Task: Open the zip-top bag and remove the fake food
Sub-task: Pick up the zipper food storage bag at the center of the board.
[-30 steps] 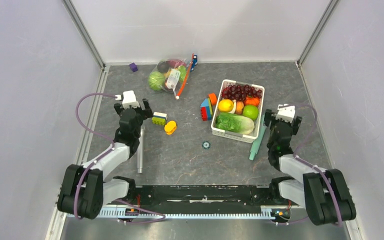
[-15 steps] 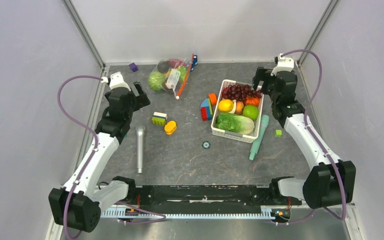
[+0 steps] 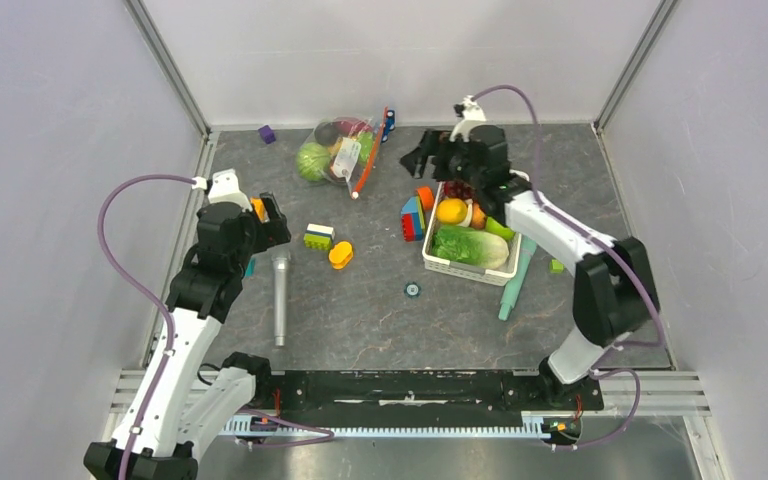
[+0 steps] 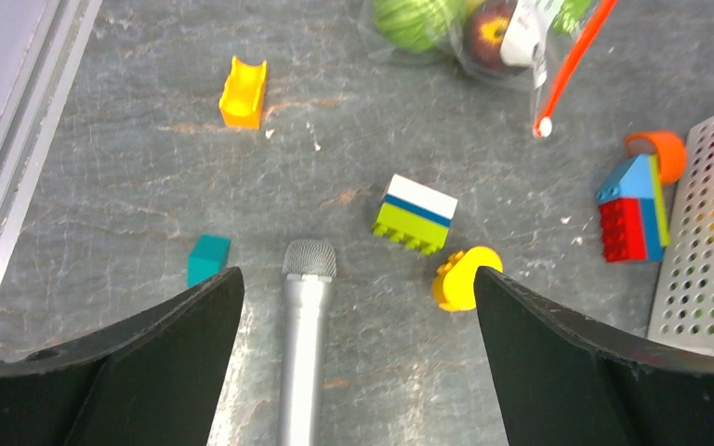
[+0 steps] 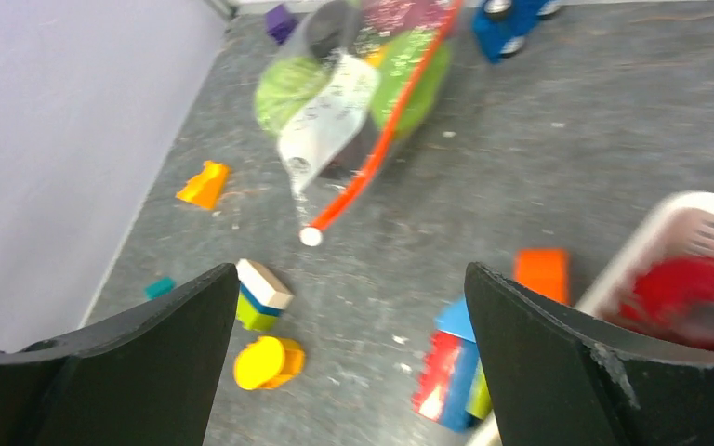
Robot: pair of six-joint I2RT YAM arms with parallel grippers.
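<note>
1. The zip-top bag (image 3: 345, 152) lies near the back wall, fake food (image 3: 312, 161) inside.
2. Right gripper (image 5: 350, 269) hovers near it, spread wide, empty; blocks (image 5: 451, 376) and basket (image 3: 465, 272) beside.
3. Left gripper (image 4: 355, 279), likewise spread and empty, hangs over a microphone (image 4: 302, 344), well apart.

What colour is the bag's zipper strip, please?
The zipper strip is red-orange; right wrist view shows it best.

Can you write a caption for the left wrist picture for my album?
The open left end effector frames a silver microphone, with the zip-top bag beyond.
</note>
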